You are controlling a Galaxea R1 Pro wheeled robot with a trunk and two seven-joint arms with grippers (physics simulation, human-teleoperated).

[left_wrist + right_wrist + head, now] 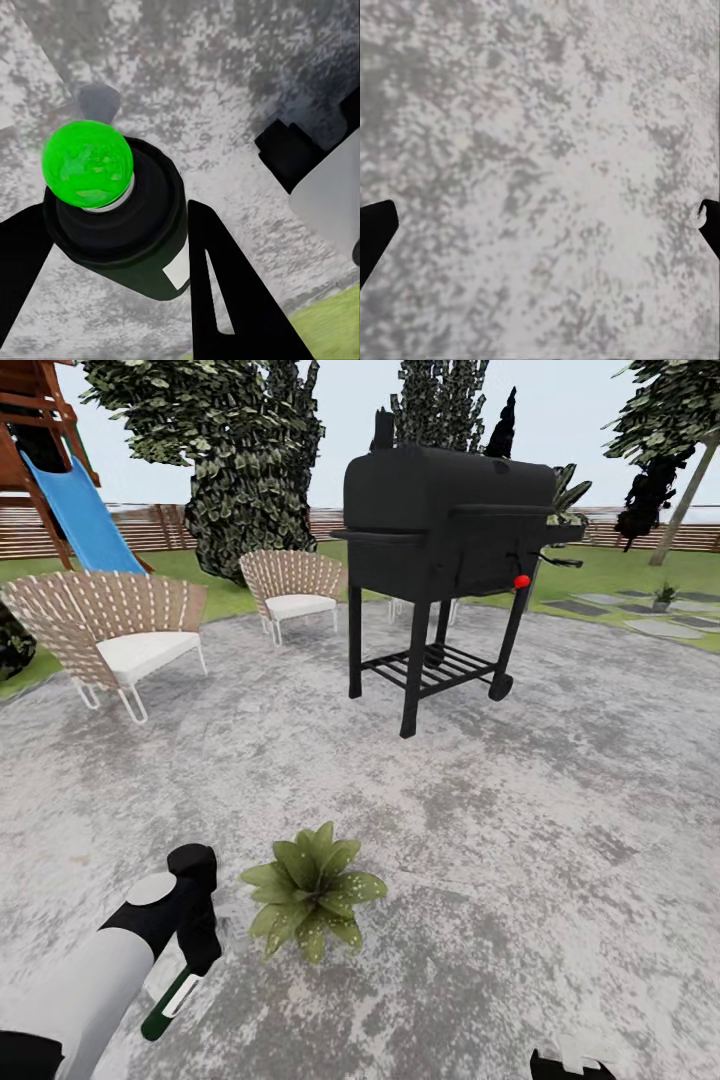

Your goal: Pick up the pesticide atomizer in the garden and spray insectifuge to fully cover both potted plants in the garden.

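The pesticide atomizer (168,1002) is a slim dark green bottle with a white label, hanging low at the lower left of the head view. My left gripper (198,952) is shut on it. In the left wrist view the atomizer (124,225) shows its bright green top, held between the two black fingers (217,292). One potted plant (312,890), a low rosette of speckled green leaves, stands on the grey patio just right of the atomizer. A small second potted plant (662,597) sits far off by the stepping stones. My right gripper (540,232) is open over bare patio.
A black barbecue grill (440,530) stands in the middle of the round patio (520,830). Two woven chairs (120,630) (295,588) stand at the left, with a blue slide (80,510) behind them. Dark bushes (250,460) and a wooden fence (690,538) line the back.
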